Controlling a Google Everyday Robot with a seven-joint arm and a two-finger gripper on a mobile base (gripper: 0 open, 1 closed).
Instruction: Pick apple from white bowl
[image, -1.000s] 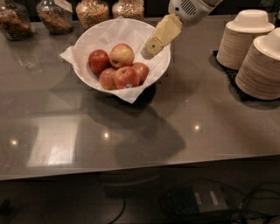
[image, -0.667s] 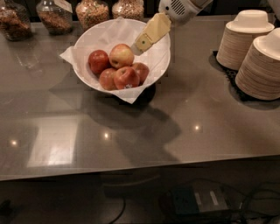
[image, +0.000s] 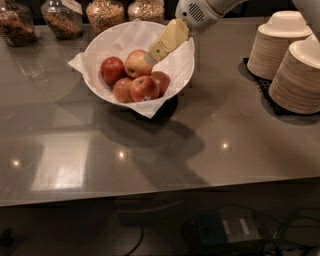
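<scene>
The gripper (image: 151, 53) slants down-left at the round apple (image: 135, 65) in the white bowl (image: 92, 82), its opening impossible to tell.

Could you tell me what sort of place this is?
Probably a snack counter: glass jars of cereal, stacked beige disposable bowls, and a glossy white bowl of apples, the pincer at the palest apple.

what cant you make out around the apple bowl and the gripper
All in the camera view:
- Pale yellowish-pink apple: right side covered by the yellow gripper, which hangs over the wide white paper-lined bowl.
- Rear dark red apple: partly hidden behind the front red apple.
- Robot arm: cut off by the top edge.
- Glass jars: cut by the top edge.
- Stacked beige bowls: run off the right edge.
</scene>
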